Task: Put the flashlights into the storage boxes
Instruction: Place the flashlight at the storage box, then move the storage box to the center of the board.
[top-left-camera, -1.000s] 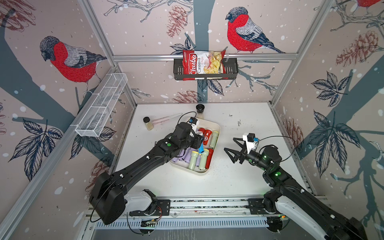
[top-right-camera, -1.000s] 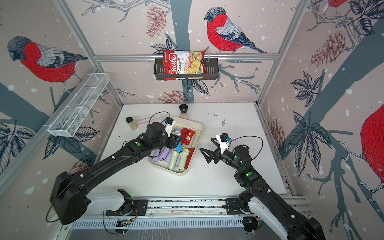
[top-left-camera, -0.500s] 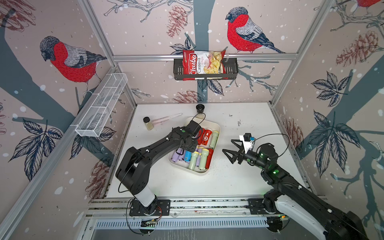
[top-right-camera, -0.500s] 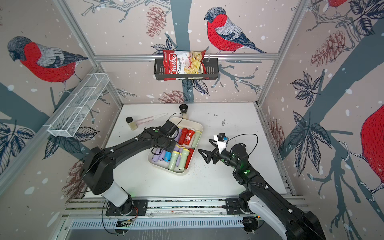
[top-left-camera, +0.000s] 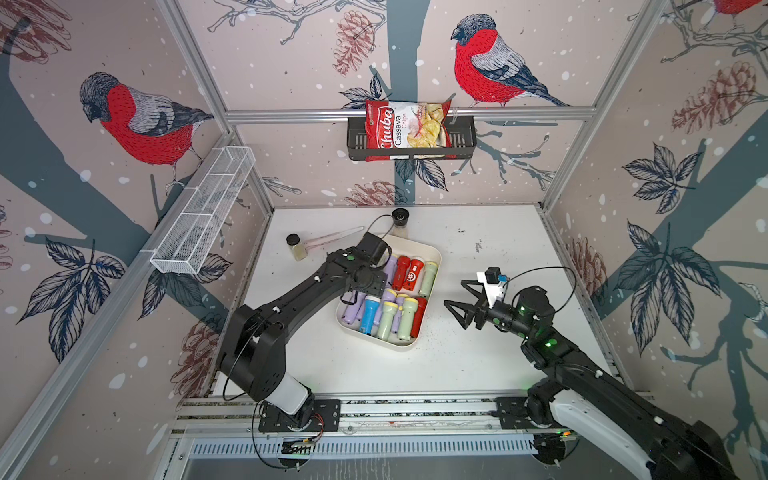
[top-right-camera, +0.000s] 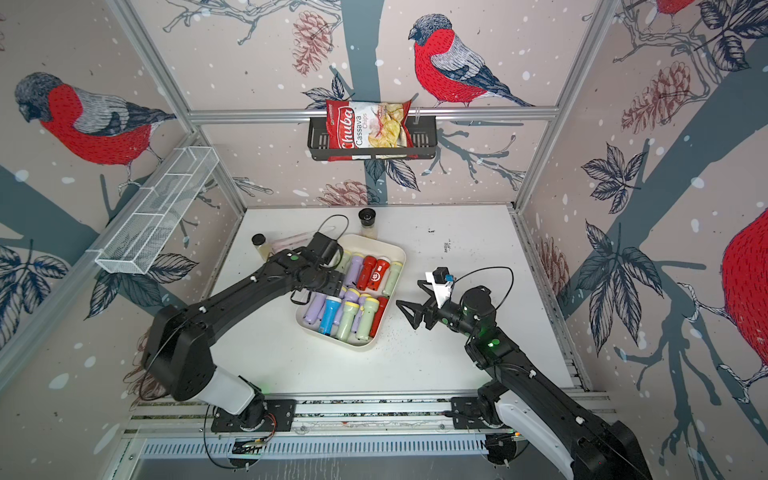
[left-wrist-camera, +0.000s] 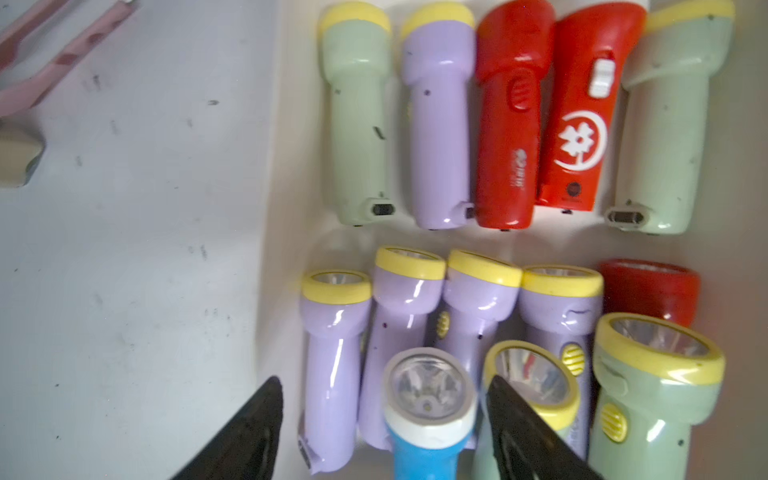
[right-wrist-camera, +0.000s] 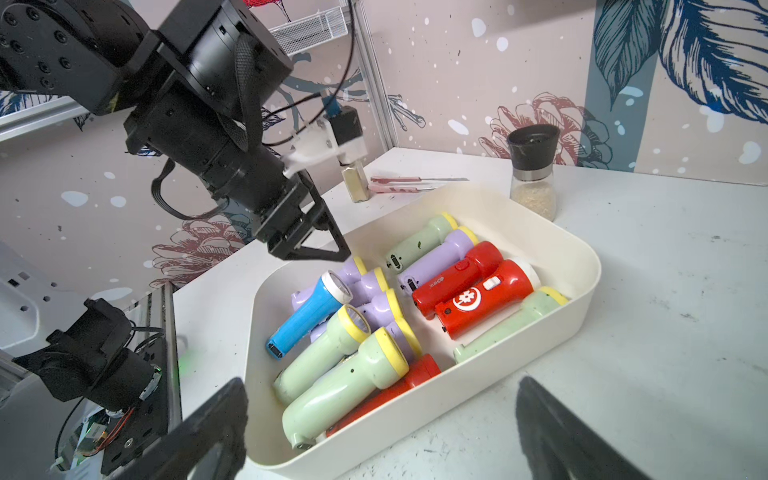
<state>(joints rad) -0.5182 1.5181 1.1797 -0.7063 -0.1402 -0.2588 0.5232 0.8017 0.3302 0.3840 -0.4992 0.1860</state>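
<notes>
Cream plastic tray (right-wrist-camera: 415, 405) held the flashlights (right-wrist-camera: 478, 299) in two rows, the blue flashlight (left-wrist-camera: 424, 453) lying on top, as the left gripper (left-wrist-camera: 383, 381) hovered over it, parted and empty, and the right gripper (top-left-camera: 454, 292) gaped wide beside the tray, holding nothing.

1. I read this as a robotics lab test cell, not a home or a shop.
2. A bare aluminium extrusion frame (top-left-camera: 291, 115) boxes it in, filled with bullfinch-print wall panels (top-left-camera: 490, 66).
3. A black left robot arm (top-left-camera: 291, 303) and a black right robot arm (top-left-camera: 582, 365) sit on a slotted metal rail (top-left-camera: 415, 409) at the front of a scuffed white tabletop (top-left-camera: 498, 232).
4. Props look staged. A white wire-mesh rack (top-left-camera: 203, 212) and a black wire basket (top-left-camera: 461, 141) holding a red cassava-chips bag (top-left-camera: 399, 129) hang on the walls.
</notes>
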